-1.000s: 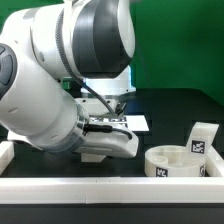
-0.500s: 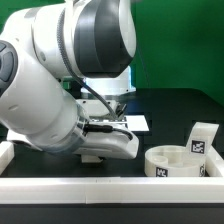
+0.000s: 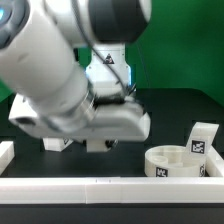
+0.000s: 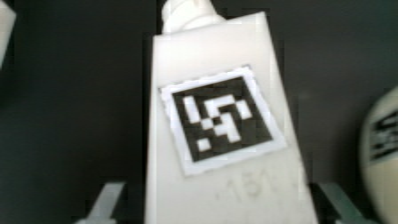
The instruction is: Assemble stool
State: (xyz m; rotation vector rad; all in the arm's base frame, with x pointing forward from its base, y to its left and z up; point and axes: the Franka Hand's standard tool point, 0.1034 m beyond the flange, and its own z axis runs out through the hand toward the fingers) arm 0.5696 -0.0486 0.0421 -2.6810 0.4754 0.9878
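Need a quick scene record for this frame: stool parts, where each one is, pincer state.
pincer: closed on the held leg
held leg: white block, tag facing the wrist camera, between the fingers
seat: white ring lying on the table at the exterior view's right, one leg attached
standing leg: upright at the seat's far side, clear of the pincer
arm: fills most of the exterior view and partly hides the pincer there
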